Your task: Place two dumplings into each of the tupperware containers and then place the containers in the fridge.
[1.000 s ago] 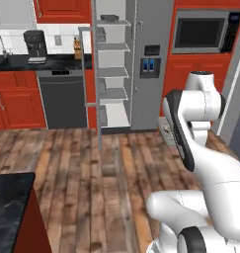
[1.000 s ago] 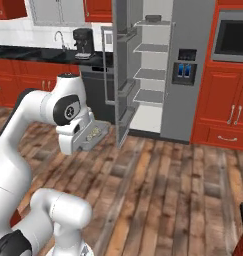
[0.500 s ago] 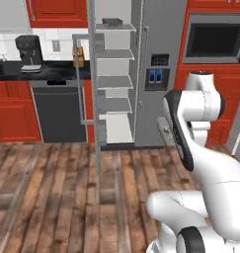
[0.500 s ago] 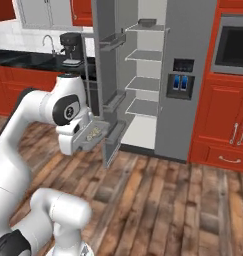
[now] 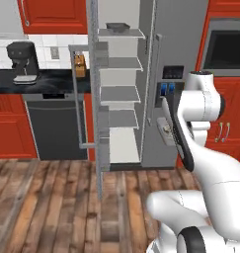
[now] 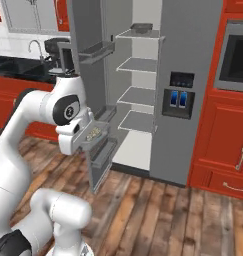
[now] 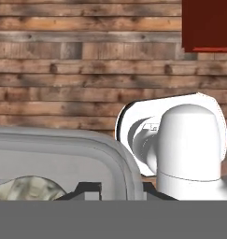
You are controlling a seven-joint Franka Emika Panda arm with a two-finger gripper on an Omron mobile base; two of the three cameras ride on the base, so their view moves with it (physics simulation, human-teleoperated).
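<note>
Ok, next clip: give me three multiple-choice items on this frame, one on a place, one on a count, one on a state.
1. Where does the dark container already in the fridge sit?
A. top shelf
B. bottom shelf
C. door bin

2. How many fridge doors stand open?
A. none
B. one
C. two

3. What is the end effector doing?
A. hanging open
B. shut on a tupperware container with dumplings inside
C. gripping the door handle

Answers: 1 A, the dark container rests on the highest shelf. 2 B, the left door is swung out and the dispenser door is closed. 3 B, the right base view shows the tray held at the hand.
</note>
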